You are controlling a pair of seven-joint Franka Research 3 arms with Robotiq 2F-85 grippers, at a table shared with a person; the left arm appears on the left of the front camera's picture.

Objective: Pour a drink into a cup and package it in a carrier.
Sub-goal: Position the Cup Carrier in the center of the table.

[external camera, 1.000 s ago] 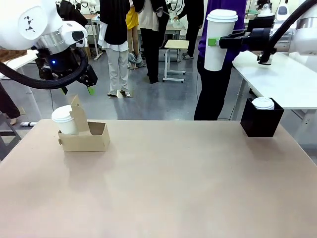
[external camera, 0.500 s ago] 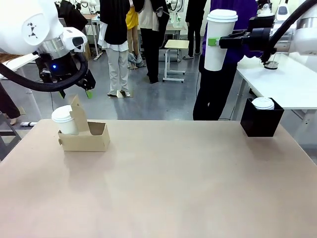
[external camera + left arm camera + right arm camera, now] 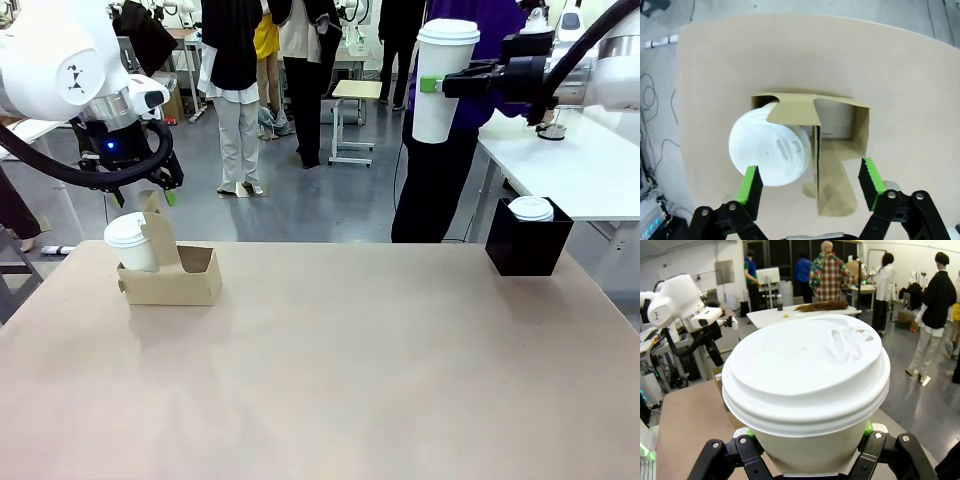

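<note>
A brown cardboard carrier (image 3: pixel 172 280) stands at the table's far left, with a lidded white cup (image 3: pixel 128 240) in its left pocket. My left gripper (image 3: pixel 144 196) hovers open just above the carrier's upright handle. From the left wrist view I look straight down: the fingers (image 3: pixel 751 186) straddle the carrier (image 3: pixel 860 131) and that cup's lid (image 3: pixel 771 155) without touching either. My right gripper (image 3: pixel 432 84) is shut on a second white lidded cup (image 3: pixel 443 80), held upright high over the far right. Its lid (image 3: pixel 805 372) sits just above the right gripper (image 3: pixel 807 462). The drink is out of view.
A black square box (image 3: pixel 528 250) at the table's far right corner holds another lidded cup (image 3: pixel 531 208). A person in purple (image 3: pixel 440 180) stands behind the far edge. A white table (image 3: pixel 575 160) lies beyond on the right. The tan tabletop (image 3: pixel 340 370) stretches bare between carrier and box.
My left gripper has come down and slightly left, over the carrier's handle, and its fingers have drawn closer together. The right arm and its cup have stayed still.
</note>
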